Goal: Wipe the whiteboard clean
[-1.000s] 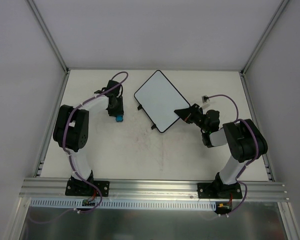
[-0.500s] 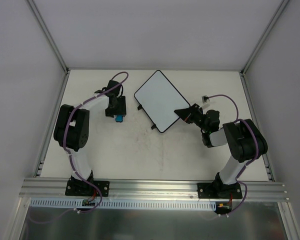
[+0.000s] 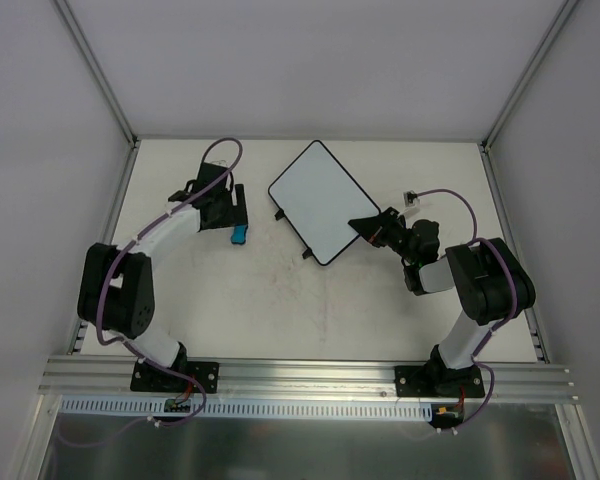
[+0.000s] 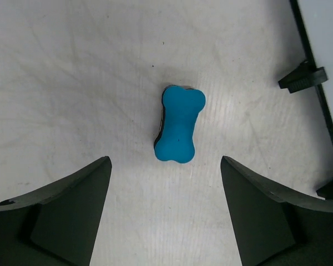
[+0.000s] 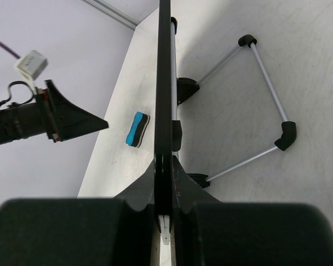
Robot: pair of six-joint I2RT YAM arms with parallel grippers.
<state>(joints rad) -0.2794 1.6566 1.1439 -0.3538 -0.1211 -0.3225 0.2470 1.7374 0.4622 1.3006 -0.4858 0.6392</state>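
Observation:
The whiteboard [image 3: 320, 200] lies slanted at the back middle of the table, its face plain white with a thin black rim. My right gripper [image 3: 366, 228] is shut on its near right edge; in the right wrist view the whiteboard [image 5: 165, 83] runs edge-on between the closed jaws of the right gripper [image 5: 165, 185]. The blue eraser [image 4: 179, 124] lies free on the table, left of the board. My left gripper [image 4: 165, 210] stands open just behind it, with both fingers [image 4: 72, 210] clear of it. From above, the left gripper [image 3: 230, 213] hovers beside the eraser [image 3: 238, 236].
Two black tabs [image 4: 302, 78] stick out from the board's left edge, close to the eraser. A thin wire stand [image 5: 266, 83] with black ends shows beside the board's edge. Grey walls and metal rails [image 3: 108, 250] close in the table.
The left gripper has opened beside the eraser, which still lies on the table. The left elbow has swung left. The right arm has not moved.

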